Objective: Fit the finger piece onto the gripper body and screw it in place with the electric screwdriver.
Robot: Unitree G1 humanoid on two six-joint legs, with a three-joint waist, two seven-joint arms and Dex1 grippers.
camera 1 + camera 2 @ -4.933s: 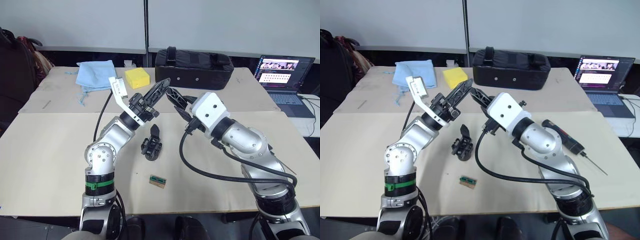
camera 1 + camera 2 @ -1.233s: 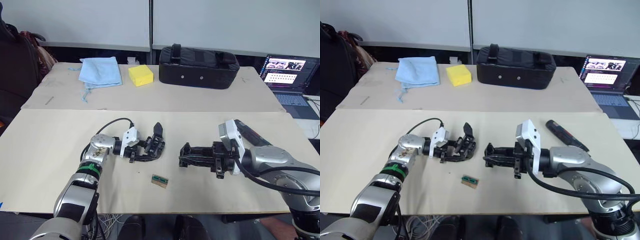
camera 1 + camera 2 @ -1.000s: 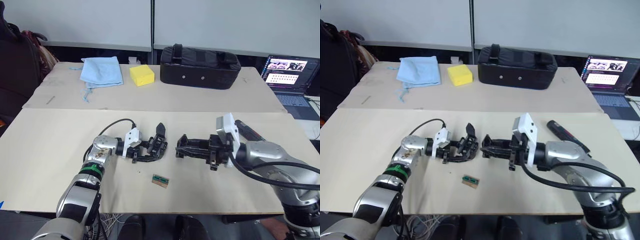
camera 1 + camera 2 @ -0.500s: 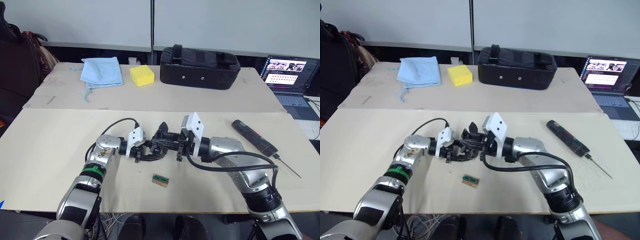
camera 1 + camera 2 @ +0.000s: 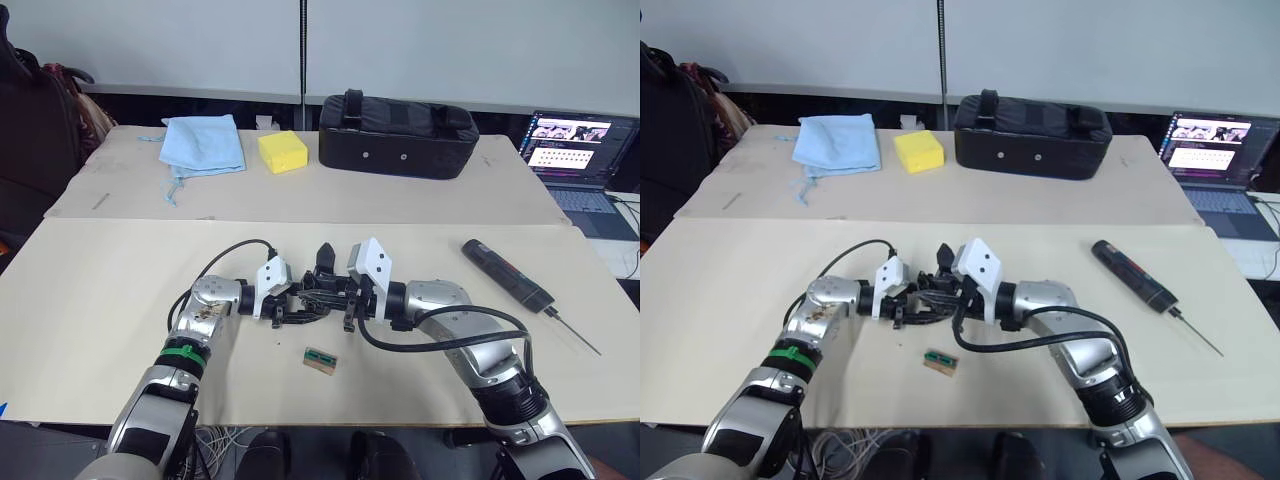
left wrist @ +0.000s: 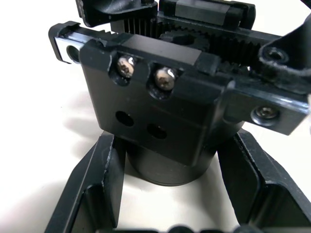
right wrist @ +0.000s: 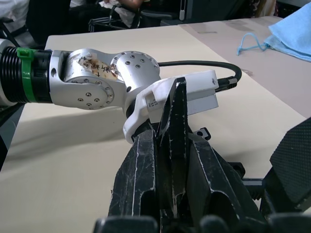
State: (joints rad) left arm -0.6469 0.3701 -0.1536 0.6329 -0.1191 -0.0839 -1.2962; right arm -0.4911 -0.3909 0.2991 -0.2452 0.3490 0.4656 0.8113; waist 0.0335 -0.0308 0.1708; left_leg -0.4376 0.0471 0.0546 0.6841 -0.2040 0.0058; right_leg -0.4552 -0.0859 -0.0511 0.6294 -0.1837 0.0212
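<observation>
Left eye view puts my two pincers nose to nose at the middle of the bench [image 5: 90,300]. My left pincer [image 5: 296,308] is spread around the body [image 6: 170,121], its fingers [image 6: 95,187] flanking the round base and pressing it. My right pincer [image 7: 170,160] is clamped on the finger piece [image 7: 176,131], held upright just beside the body. My screwdriver [image 5: 505,274] lies well apart on my right, near a laptop [image 5: 585,165].

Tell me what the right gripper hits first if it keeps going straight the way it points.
Probably the gripper body directly ahead, then the left gripper beyond. The right gripper carries the finger piece; depth is unclear.
</observation>
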